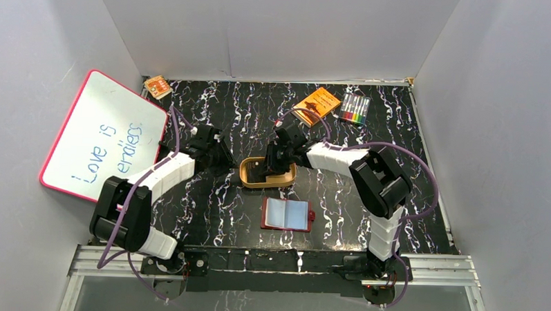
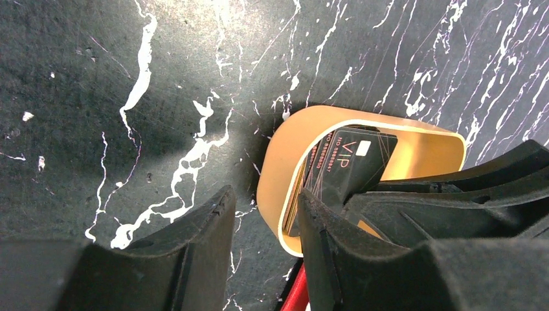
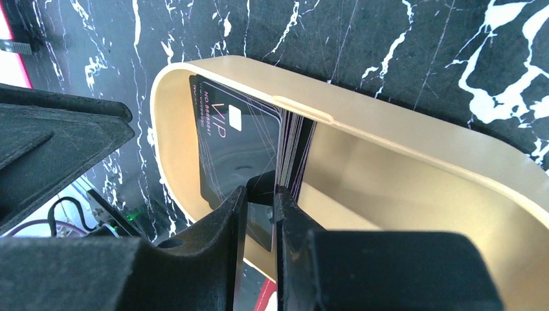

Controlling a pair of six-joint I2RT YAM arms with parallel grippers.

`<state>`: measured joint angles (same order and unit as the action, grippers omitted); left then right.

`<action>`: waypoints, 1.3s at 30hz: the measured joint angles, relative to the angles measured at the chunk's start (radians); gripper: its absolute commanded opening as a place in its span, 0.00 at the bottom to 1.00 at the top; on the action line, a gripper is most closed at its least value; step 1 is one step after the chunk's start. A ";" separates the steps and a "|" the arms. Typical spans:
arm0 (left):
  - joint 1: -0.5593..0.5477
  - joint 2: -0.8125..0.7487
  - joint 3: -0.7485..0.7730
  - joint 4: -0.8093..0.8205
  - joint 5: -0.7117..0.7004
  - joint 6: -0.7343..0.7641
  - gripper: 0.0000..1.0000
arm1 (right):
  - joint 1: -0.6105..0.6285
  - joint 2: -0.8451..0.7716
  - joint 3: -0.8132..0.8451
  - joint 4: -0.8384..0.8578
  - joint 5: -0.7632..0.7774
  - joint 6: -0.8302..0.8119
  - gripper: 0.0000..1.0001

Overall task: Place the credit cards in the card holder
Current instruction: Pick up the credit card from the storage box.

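Observation:
Several dark credit cards (image 3: 233, 149) stand on edge at one end of a tan oval tray (image 3: 388, 129), the front one printed "VIP" (image 2: 353, 162). My right gripper (image 3: 259, 191) reaches into the tray (image 1: 248, 177), its jaws narrowed around one card's edge. I cannot tell whether they pinch it. My left gripper (image 2: 265, 201) is open and hovers just outside the tray's end wall (image 2: 285, 175). The card holder (image 1: 287, 214), a dark red wallet, lies open in front of the tray with its pale blue pockets up. Nothing lies on it.
A whiteboard (image 1: 104, 136) leans against the left wall. An orange box (image 1: 317, 105) and a pack of coloured markers (image 1: 354, 108) lie at the back right. A small orange item (image 1: 157, 87) sits at the back left. Grey walls enclose the table.

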<state>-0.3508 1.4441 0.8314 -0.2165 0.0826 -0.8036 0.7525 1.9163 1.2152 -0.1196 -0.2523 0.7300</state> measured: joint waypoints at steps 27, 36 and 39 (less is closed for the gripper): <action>0.000 0.008 0.000 0.000 0.007 0.000 0.39 | -0.043 -0.062 -0.100 0.059 -0.036 0.006 0.28; 0.000 0.008 0.000 0.002 0.008 0.000 0.39 | -0.047 -0.062 -0.117 0.095 -0.051 0.023 0.07; 0.000 0.008 0.000 0.004 0.008 0.000 0.39 | -0.050 -0.063 -0.118 0.103 -0.060 0.028 0.00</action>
<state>-0.3508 1.4521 0.8314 -0.2127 0.0910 -0.8040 0.7029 1.8538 1.0973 -0.0166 -0.3122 0.7578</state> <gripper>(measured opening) 0.389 0.067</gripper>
